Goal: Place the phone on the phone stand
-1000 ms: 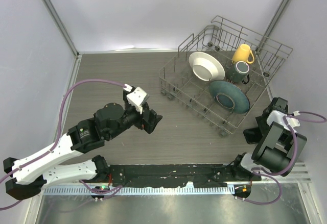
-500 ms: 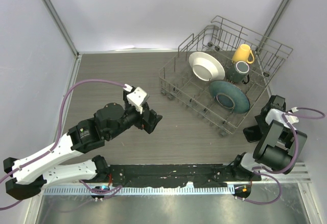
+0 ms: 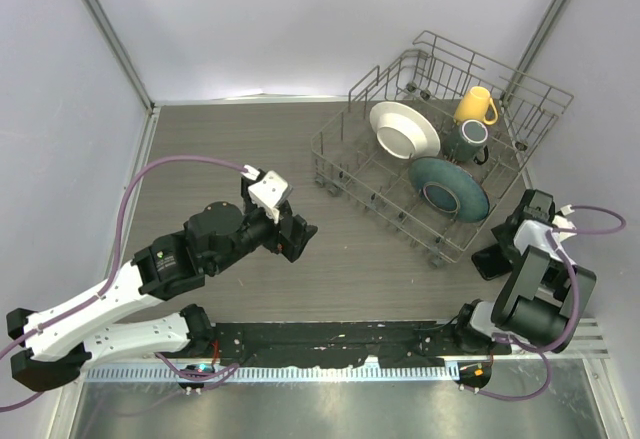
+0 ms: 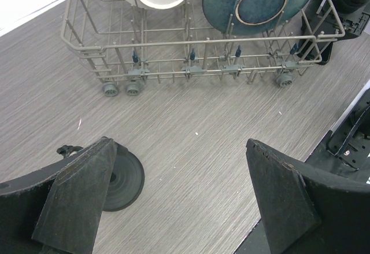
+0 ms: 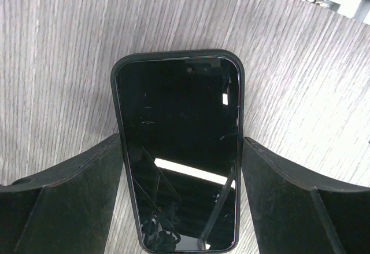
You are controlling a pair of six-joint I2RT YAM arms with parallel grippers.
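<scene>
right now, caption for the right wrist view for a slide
Right gripper closed on the phone lying face up on the wood-grain table.

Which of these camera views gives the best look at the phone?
The right wrist view: the phone fills much of the frame, dark screen up on the table. The top external view shows only a small dark sliver of it beside the dish rack. In the left wrist view I cannot make it out with certainty.

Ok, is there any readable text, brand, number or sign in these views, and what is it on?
None can be read. The phone shows a dark screen with only reflections and no logo. The dish rack carries no label, and nothing else in any view bears a legible mark.
</scene>
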